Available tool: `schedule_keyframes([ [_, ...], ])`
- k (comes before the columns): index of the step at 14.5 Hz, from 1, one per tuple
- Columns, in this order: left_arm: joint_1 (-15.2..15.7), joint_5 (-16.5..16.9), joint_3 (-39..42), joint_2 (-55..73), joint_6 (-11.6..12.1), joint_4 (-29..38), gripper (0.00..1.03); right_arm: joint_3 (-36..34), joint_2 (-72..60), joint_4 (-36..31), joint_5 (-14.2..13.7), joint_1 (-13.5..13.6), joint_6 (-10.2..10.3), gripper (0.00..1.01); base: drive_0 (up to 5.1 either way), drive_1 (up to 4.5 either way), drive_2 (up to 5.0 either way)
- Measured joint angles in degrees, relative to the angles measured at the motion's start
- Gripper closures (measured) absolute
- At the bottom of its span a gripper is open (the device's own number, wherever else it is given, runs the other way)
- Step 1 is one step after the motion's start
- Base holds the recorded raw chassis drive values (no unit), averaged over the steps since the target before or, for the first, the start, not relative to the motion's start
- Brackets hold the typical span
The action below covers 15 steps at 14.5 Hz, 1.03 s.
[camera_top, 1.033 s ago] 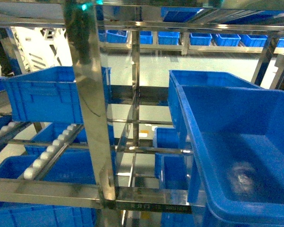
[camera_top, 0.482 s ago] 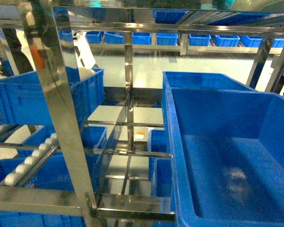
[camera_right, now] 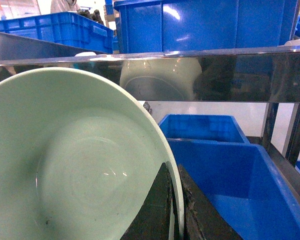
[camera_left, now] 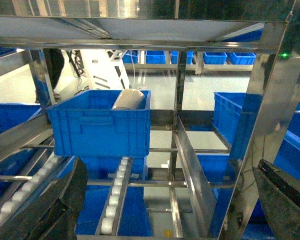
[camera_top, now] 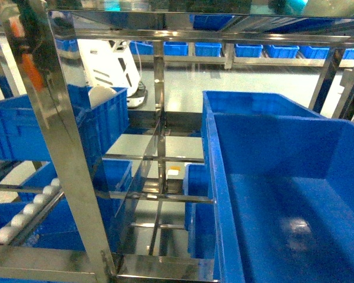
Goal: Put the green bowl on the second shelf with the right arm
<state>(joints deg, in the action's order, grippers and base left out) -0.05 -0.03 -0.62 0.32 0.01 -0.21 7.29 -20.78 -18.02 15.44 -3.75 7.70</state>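
Note:
In the right wrist view the pale green bowl (camera_right: pixel 75 165) fills the left half, tilted on edge. My right gripper (camera_right: pixel 175 210) is shut on its rim, one dark finger (camera_right: pixel 154 215) inside the bowl and one outside. The bowl hangs in front of a steel rail (camera_right: pixel 229 75) of the rack, which mirrors it, and above a big blue crate (camera_right: pixel 229 175). My left gripper (camera_left: pixel 169 200) is open wide and holds nothing, facing a tier with white rollers (camera_left: pixel 117 192). Which tier is the second shelf I cannot tell. Neither gripper shows in the head view.
A shiny steel upright (camera_top: pixel 59 147) stands close at the left of the head view. A deep blue crate (camera_top: pixel 283 194) fills the right. Another blue crate (camera_left: pixel 100 122) on the rollers holds a white dome-shaped object (camera_left: pixel 130 99). A white machine (camera_top: pixel 109 62) stands behind the rack.
The head view has shifted: the near steel upright slid further to the left of the frame, and more of the white machine came into sight.

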Motion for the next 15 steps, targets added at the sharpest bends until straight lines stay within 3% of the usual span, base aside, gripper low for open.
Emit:
schedule_keyframes([
  [1, 0.0, -0.02, 0.0, 0.0, 0.0, 0.0, 0.05, 0.0, 0.0, 0.0, 0.0, 0.0, 0.0, 0.99, 0.0, 0.0, 0.0],
  [2, 0.0, -0.02, 0.0, 0.0, 0.0, 0.0, 0.05, -0.13, -0.24, 0.13, 1.88, -0.96, -0.26, 0.99, 0.0, 0.0, 0.0],
  [4, 0.0, 0.0, 0.0, 0.0, 0.0, -0.02, 0.05, -1.92, -4.42, -2.8, 4.11, -3.02, -2.16, 0.99, 0.0, 0.0, 0.0],
  [6, 0.0, -0.02, 0.0, 0.0, 0.0, -0.02, 0.05, -3.19, -15.82, -12.57, 6.12, -3.08, -5.16, 0.99, 0.0, 0.0, 0.0],
  [10, 0.0, -0.02, 0.0, 0.0, 0.0, -0.02, 0.05, 0.28, -46.03, -31.26, 11.13, -7.39, -9.73, 0.99, 0.0, 0.0, 0.0],
  [15, 0.0, -0.02, 0.0, 0.0, 0.02, -0.02, 0.05, 14.58, -68.5, -30.23, 12.9, -7.45, -13.84, 0.99, 0.0, 0.0, 0.0],
])
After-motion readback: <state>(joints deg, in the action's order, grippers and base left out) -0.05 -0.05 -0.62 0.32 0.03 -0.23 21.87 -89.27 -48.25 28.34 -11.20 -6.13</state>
